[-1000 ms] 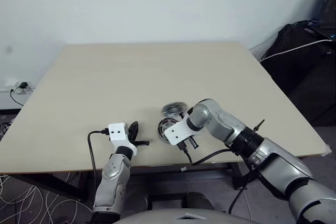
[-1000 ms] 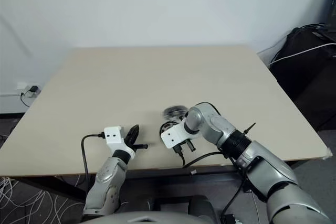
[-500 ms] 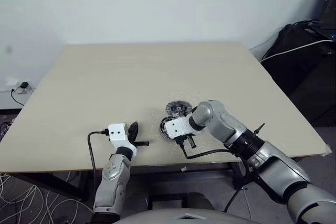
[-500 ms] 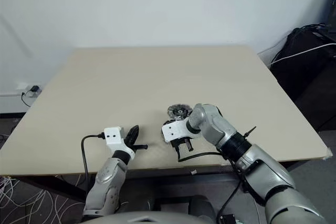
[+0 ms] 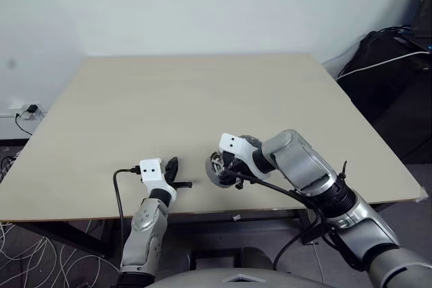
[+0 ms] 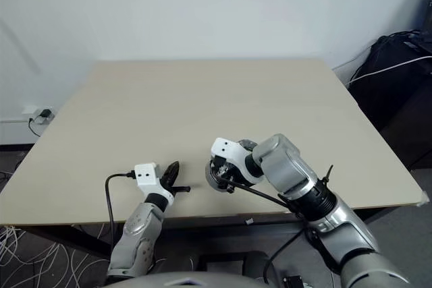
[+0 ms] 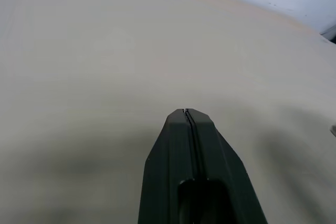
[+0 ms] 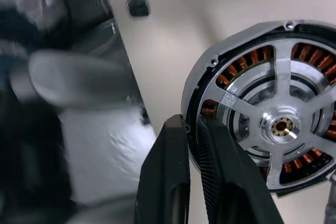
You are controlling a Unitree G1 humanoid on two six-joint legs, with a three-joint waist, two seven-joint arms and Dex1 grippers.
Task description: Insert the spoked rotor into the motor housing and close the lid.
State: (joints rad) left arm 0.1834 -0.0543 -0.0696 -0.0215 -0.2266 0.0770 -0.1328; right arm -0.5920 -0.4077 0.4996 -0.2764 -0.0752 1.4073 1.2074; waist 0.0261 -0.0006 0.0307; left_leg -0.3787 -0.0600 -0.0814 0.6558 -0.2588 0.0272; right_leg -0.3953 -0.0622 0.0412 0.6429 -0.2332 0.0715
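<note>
The motor housing [image 8: 211, 72] is a round part with copper windings under a silvery rim. The spoked rotor [image 8: 278, 80] lies inside it, its spokes crossing the windings around a brass-coloured hub. My right gripper [image 8: 191, 124] is shut on the housing's rim and holds it tilted just above the table near the front edge, where the housing [image 5: 216, 169] shows as a small grey disc. My left gripper [image 7: 187, 113] hovers shut and empty a little above the table, a little to the left of the housing [image 6: 217, 173]. The lid is hidden.
The beige table [image 5: 189, 92] stretches wide and bare beyond both hands. Its front edge runs close below the grippers. A dark bag with white cables [image 5: 388, 65] stands off the table to the right.
My right wrist has rolled over and risen slightly, tilting the housing up off the table. The second round part behind it is now covered by the arm. The left arm has kept still.
</note>
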